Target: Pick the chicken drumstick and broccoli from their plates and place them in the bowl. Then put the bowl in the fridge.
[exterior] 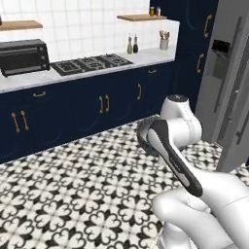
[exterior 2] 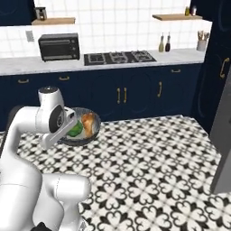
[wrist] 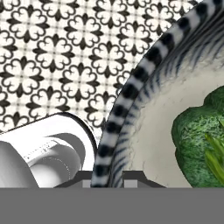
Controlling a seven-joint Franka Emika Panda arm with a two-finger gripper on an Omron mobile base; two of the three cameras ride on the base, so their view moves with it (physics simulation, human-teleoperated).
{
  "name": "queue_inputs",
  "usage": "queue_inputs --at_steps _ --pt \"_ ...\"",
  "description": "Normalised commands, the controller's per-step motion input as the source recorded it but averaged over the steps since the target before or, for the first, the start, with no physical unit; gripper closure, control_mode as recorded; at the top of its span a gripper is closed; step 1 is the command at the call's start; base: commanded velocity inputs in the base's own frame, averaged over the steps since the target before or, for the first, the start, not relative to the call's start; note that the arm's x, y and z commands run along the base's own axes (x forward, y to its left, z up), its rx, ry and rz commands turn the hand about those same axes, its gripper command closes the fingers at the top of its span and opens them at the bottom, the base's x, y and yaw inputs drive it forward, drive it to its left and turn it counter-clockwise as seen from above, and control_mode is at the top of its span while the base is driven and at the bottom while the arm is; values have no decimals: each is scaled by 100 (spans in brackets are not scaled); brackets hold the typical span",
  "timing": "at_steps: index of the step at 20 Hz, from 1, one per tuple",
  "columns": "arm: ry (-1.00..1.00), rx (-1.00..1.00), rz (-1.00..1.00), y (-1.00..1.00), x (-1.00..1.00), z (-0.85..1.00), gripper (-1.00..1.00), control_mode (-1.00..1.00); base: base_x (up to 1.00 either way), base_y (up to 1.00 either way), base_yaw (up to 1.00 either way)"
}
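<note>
The bowl [exterior 2: 80, 128], dark and speckled outside with a paler inside, is carried in the air above the patterned floor, apparently level. Inside it, the golden-brown chicken drumstick [exterior 2: 89, 123] lies at about 3 o'clock and the green broccoli [exterior 2: 75, 129] beside it at 9 o'clock. The grey fridge [exterior: 228, 82] stands at the right.

A home kitchen: navy cabinets with gold handles [exterior 2: 122, 94] under a pale marble counter [exterior 2: 180, 56], a black gas hob [exterior 2: 118, 57] at twelve o'clock, a black toaster oven [exterior 2: 59, 46] at eleven, and a tall grey fridge [exterior: 228, 87] at two.
</note>
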Motion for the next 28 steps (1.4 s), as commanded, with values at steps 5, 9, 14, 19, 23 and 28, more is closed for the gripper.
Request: queue_inputs --at_steps 5,9,14,19,23,28 --pt "0 0 0 0 0 0 100 100 100 90 -50" --pt "0 0 0 0 0 0 100 100 100 72 -64" --pt "0 0 0 0 0 0 100 100 97 70 -71" --pt "0 0 0 0 0 0 100 100 100 72 -69" --pt "0 0 0 0 0 0 100 100 100 82 -65" --pt "0 0 0 0 0 0 100 100 100 100 -46"
